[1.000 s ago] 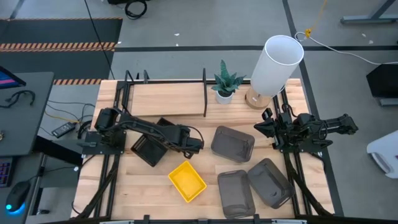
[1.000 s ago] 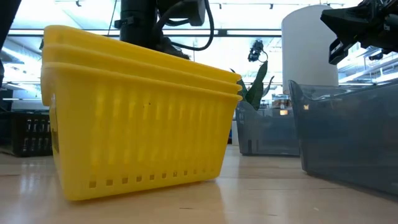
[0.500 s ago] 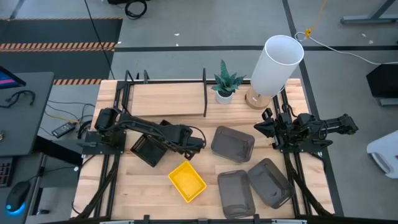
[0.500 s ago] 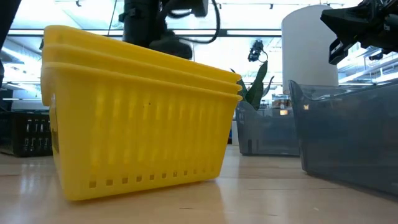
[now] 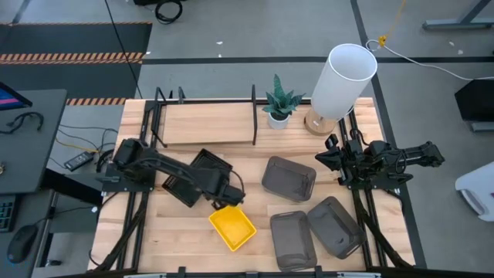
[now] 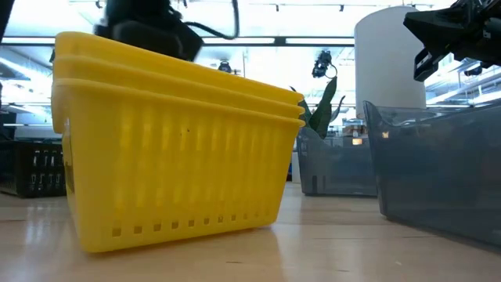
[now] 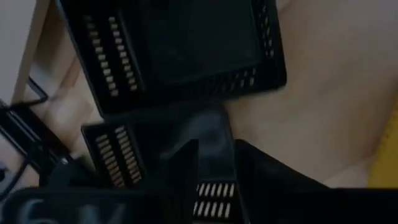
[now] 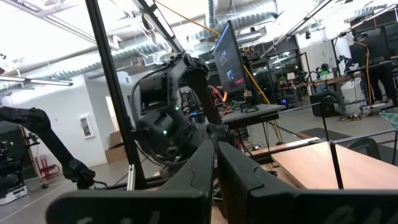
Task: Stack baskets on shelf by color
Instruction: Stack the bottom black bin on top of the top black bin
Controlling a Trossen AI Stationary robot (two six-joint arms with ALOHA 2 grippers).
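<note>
yellow baskets (image 5: 232,225) lie nested, long axis diagonal on table (image 5: 177,232).

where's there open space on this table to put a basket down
The shelf board is bare from end to end. Bare tabletop also lies at the front left, beside the yellow baskets. The right half is crowded: three grey baskets sit close together, and the black baskets lie under the left gripper.

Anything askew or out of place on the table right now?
Yes. The light-wood shelf holds no baskets. The black slatted baskets lie at mismatched angles, one separate from the stack. The three smoky grey baskets sit scattered, each skewed differently. The yellow basket stack sits diagonal.
</note>
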